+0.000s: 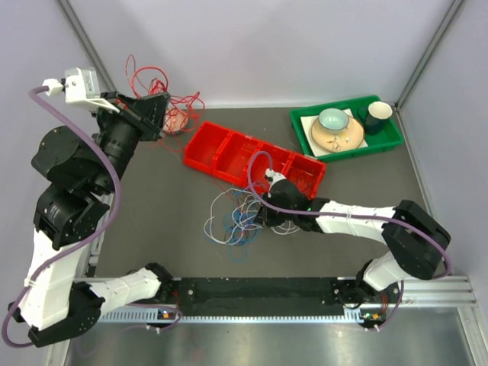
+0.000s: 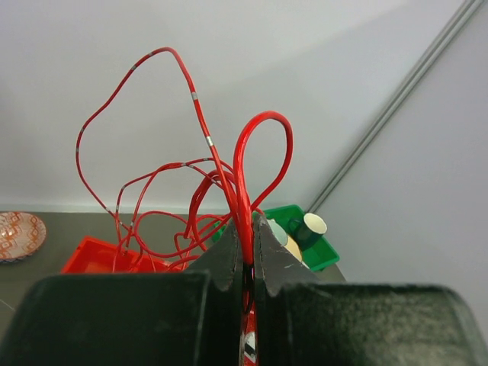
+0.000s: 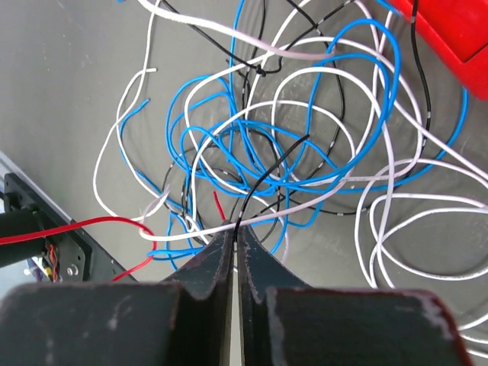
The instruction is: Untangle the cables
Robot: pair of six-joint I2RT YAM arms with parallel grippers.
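My left gripper (image 1: 155, 114) is raised at the back left, shut on a bundle of red cables (image 1: 183, 103). In the left wrist view the red cables (image 2: 242, 164) loop up out of the closed jaws of the left gripper (image 2: 245, 226). A tangle of blue, white and black cables (image 1: 232, 217) lies on the table in front of the red tray (image 1: 229, 152). My right gripper (image 1: 261, 211) is down in that tangle. In the right wrist view the right gripper (image 3: 235, 233) is shut on a thin black cable (image 3: 268, 169), with a white cable (image 3: 305, 210) crossing just past the tips.
A green tray (image 1: 381, 141) at the back right holds a bowl (image 1: 334, 120), a plate and a dark cup (image 1: 377, 114). A patterned plate (image 2: 17, 235) shows at the left in the left wrist view. The black rail (image 1: 259, 290) runs along the near edge, with red wires (image 3: 76, 229) by it.
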